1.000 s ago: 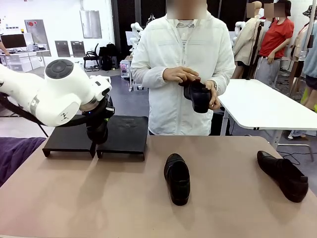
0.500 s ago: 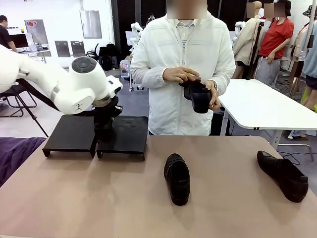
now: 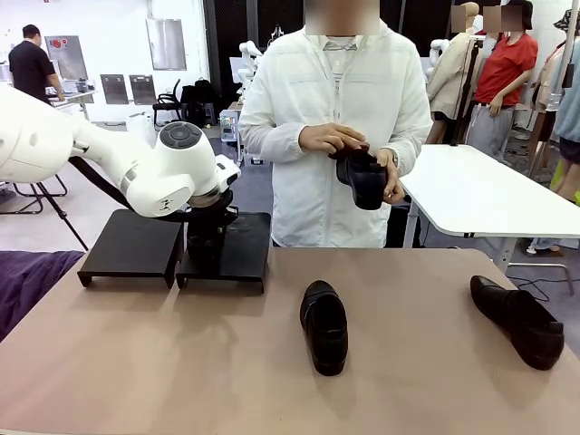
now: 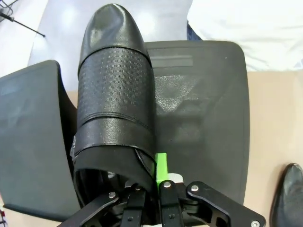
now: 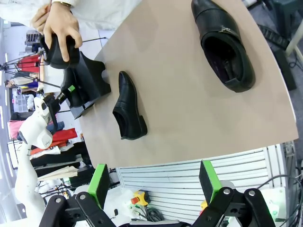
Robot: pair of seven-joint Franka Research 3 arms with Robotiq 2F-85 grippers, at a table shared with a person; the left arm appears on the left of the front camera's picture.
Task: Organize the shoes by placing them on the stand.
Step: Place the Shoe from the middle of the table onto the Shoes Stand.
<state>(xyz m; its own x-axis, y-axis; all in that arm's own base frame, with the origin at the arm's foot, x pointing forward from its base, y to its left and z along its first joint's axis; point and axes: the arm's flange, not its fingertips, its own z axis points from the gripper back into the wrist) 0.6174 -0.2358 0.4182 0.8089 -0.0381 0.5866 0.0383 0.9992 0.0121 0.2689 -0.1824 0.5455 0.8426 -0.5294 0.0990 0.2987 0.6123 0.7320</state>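
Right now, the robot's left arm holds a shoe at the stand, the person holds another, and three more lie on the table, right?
Two lie on the table, not three; the front view shows a middle shoe and a right shoe. The left gripper holds a shoe at the stand, and the person holds another shoe.

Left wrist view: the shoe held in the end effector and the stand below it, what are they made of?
Loafer: looks like black leather, possibly synthetic. The toe is glossy with a bright highlight, a dotted perforated band crosses the vamp, and the seams are stitched.
Stand: probably moulded black plastic with a matte finish. It has a fine pebbled grain and a dull sheen, though coated metal can't be ruled out.
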